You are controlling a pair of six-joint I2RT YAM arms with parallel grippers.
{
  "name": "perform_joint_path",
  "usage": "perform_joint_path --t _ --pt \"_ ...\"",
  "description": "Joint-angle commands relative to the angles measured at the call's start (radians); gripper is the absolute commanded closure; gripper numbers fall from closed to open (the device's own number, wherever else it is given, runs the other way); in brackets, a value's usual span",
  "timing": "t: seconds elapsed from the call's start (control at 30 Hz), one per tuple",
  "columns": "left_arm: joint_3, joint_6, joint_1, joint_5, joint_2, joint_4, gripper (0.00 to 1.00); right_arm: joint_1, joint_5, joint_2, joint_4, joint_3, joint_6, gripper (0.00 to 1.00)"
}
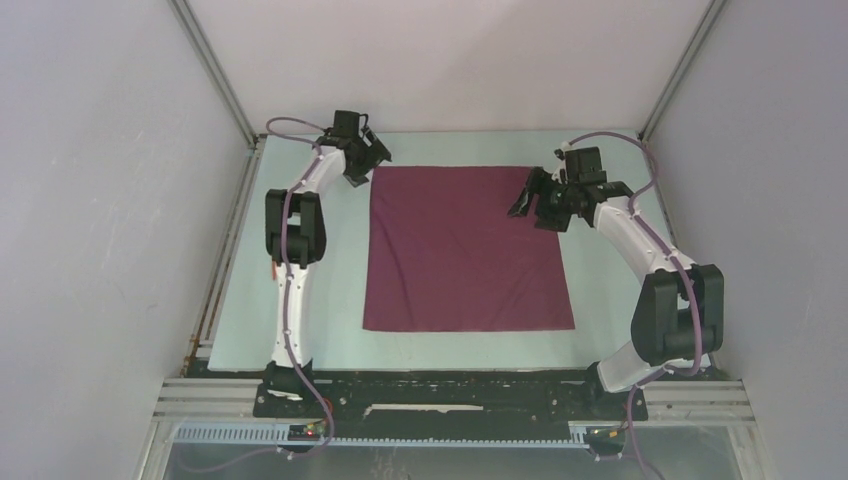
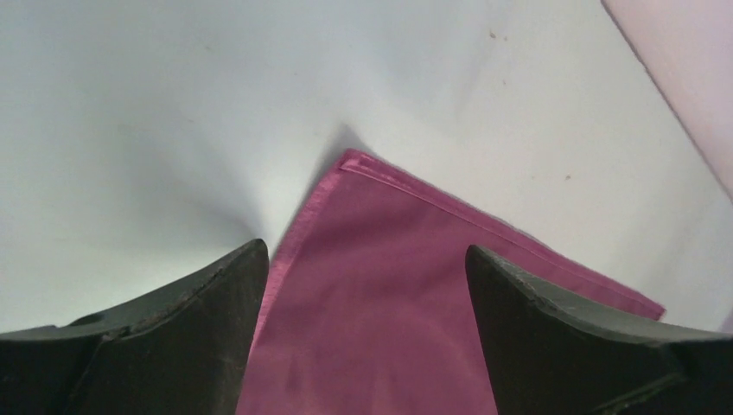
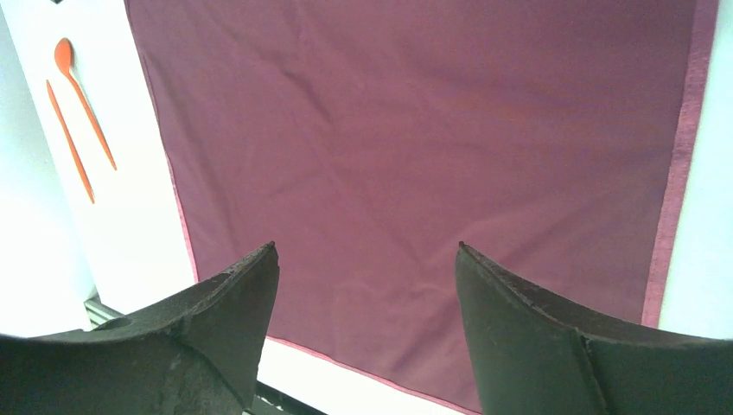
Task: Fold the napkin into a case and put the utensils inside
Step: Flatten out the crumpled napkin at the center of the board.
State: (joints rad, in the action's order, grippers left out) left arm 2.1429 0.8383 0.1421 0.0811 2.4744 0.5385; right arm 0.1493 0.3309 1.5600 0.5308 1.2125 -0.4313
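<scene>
The maroon napkin [image 1: 465,250] lies flat and unfolded as a square in the middle of the table. My left gripper [image 1: 372,168] hovers at its far left corner, jaws open and empty; the left wrist view shows that gripper [image 2: 365,246] straddling the napkin [image 2: 380,285] near the corner. My right gripper [image 1: 532,212] hangs open over the far right part of the cloth. In the right wrist view this gripper [image 3: 366,245] is above the napkin [image 3: 415,138]. Two orange utensils, a spoon [image 3: 82,99] and a thin stick [image 3: 69,143], lie on the table beside the cloth's edge. They barely show in the top view.
The pale table surface [image 1: 600,300] is boxed in by white walls on the left, back and right. A metal frame rail [image 1: 450,400] runs along the near edge by the arm bases. The left arm's links [image 1: 292,230] stand along the left side.
</scene>
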Motion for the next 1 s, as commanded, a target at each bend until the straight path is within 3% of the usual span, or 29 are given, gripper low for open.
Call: perform_joint_path --t 0.0,0.2,0.33,0.4,0.47,0.6,0.73,0.97 --pt "0.076 -0.196 -0.001 -0.062 -0.025 0.081 0.08 0.027 0.018 -0.028 -0.008 0.002 -0.001 0.16" --pt "-0.154 -0.229 0.006 0.092 -0.275 0.035 0.07 0.059 -0.098 -0.020 0.091 0.003 -0.010 0.09" --pt "-0.604 -0.118 0.045 0.103 -0.574 -0.198 0.07 0.033 -0.199 -0.005 0.201 -0.013 -0.060 0.08" --pt "-0.821 -0.050 0.080 0.083 -0.730 -0.316 0.01 0.013 -0.223 -0.016 0.244 -0.037 -0.102 0.09" --pt "-0.961 -0.010 0.119 0.093 -0.857 -0.369 0.00 -0.023 -0.216 -0.046 0.284 -0.085 -0.145 0.09" --pt "-1.138 -0.011 0.183 0.110 -1.048 -0.332 0.00 -0.136 -0.220 -0.105 0.386 -0.197 -0.235 0.09" --pt "-1.300 -0.038 0.217 0.073 -1.264 -0.256 0.00 -0.237 -0.225 -0.144 0.465 -0.279 -0.207 0.12" --pt "-1.562 0.007 0.231 0.061 -1.594 -0.184 0.05 -0.266 -0.233 -0.198 0.459 -0.372 -0.190 0.23"
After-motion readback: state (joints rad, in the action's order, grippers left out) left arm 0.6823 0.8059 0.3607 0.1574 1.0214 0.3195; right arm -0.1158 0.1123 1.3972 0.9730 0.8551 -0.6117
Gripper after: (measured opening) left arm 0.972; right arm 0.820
